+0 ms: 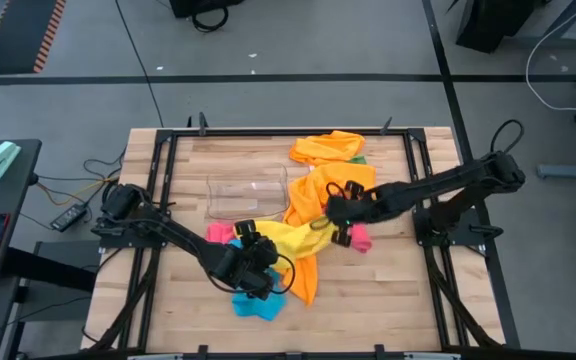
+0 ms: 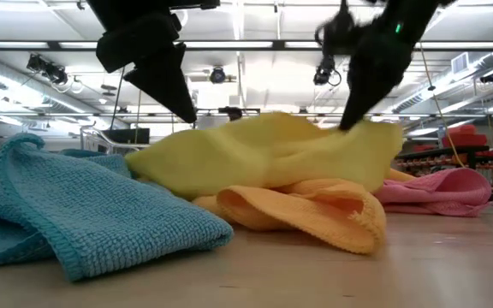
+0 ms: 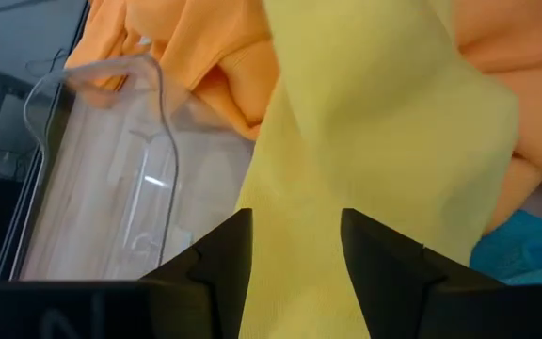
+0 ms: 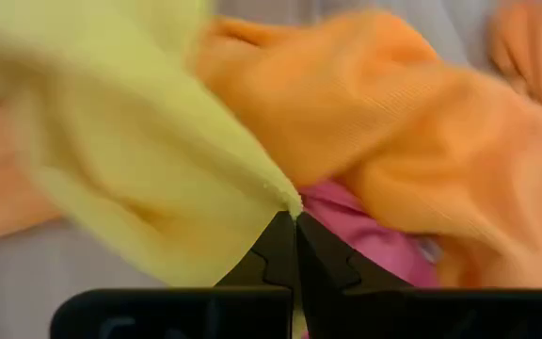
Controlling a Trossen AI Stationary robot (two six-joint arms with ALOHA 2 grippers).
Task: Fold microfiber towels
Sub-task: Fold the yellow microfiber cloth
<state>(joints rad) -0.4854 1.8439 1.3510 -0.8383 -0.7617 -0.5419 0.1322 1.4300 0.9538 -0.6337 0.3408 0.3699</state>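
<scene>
A yellow towel (image 1: 290, 240) stretches across the middle of the table between my two grippers and sags onto an orange towel (image 2: 315, 210) beneath it. My left gripper (image 1: 258, 262) is partly open over its near-left end. My right gripper (image 1: 336, 212) is shut on its far-right corner. A blue towel (image 1: 258, 303) lies crumpled near the front edge. Pink towels lie by the left gripper (image 1: 218, 232) and by the right gripper (image 1: 361, 238). More orange towels are heaped at the back (image 1: 328, 148). My left gripper has nothing between its two fingers (image 3: 224, 254), which stand apart over the yellow towel. The fingers slant down at it (image 2: 191, 118). From there the cloth runs away slack over the orange towel. My right gripper pinches one corner of the yellow towel (image 4: 288, 200) between its two fingertips, only at their free ends. The fingers slant down from above (image 2: 347, 127). The corner is held just above the pile, and the cloth spreads away from it onto the orange towel.
A clear plastic bin (image 1: 248, 192) stands just behind the left gripper, left of the orange heap. Black frame rails (image 1: 168, 180) run along the table's left, right and far edges. Bare wood shows at the near right (image 1: 388, 300).
</scene>
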